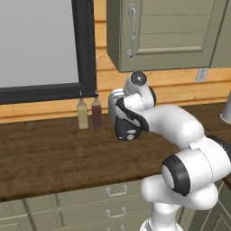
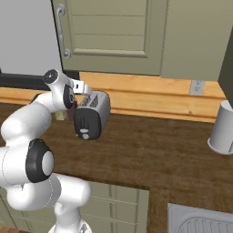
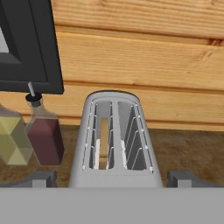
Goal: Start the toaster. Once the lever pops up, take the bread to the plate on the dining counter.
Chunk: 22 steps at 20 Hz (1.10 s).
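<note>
Countertop [image 2: 150, 150] of dark brown wood runs wall to wall under a plank backsplash, with pale olive drawer fronts [image 1: 90, 203] below its near edge. Olive wall cabinets [image 2: 113, 32] hang above, cut off at the top, and a dark-framed window [image 1: 83, 45] fills the left. The white arm [image 1: 180, 158] rises from the near side, folds at the elbow and reaches back toward the wall, its hand hovering above the toaster [image 2: 92, 116] and looking down into it. In the left base view the arm covers most of the toaster, leaving only the black end panel and part of the grey body at its left. The lever [image 2: 85, 135] is a small pale spot low on that panel, hard to make out. The bread [image 3: 103, 142] stands as a tan slice deep in the left slot, its top edge plainly visible between the wire guides. Two slim bottles [image 1: 89, 113], one yellow and one dark red, stand just left of the toaster. A grey canister [image 2: 223, 127] at far right is cut off. The gripper [image 3: 113, 178] stands spread wide, one fingertip at each side of the toaster's near end, holding nothing.
</note>
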### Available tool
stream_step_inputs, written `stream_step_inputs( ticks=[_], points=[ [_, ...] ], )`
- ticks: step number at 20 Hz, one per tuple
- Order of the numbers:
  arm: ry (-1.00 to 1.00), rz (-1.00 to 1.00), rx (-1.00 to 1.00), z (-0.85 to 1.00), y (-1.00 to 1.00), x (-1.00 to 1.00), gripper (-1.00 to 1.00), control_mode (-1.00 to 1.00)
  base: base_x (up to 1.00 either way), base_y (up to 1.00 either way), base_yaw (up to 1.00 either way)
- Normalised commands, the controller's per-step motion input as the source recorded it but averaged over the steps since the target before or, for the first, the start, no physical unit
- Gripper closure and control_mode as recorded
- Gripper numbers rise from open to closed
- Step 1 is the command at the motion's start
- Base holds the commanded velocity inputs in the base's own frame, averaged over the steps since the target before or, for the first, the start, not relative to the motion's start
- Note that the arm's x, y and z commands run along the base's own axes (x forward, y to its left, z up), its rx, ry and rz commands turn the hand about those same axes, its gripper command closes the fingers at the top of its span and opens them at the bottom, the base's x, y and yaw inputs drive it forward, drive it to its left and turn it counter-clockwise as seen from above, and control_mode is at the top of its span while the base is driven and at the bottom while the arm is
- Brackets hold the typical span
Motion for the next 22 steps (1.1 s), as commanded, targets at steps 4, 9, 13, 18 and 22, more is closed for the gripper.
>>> stream_step_inputs(
  ticks=[4,9,13,18,22],
  points=[
    [0.0,0.0,0.0,0.0,0.0,0.0,-1.0,-1.0,0.0,0.0,0.0],
    [0.0,0.0,0.0,0.0,0.0,0.0,-1.0,-1.0,0.0,0.0,0.0],
    [0.0,0.0,0.0,0.0,0.0,0.0,-1.0,-1.0,0.0,0.0,0.0],
    [0.0,0.0,0.0,0.0,0.0,0.0,-1.0,-1.0,0.0,0.0,0.0],
    [0.0,0.0,0.0,0.0,0.0,0.0,-1.0,-1.0,0.0,0.0,0.0]
  ],
)
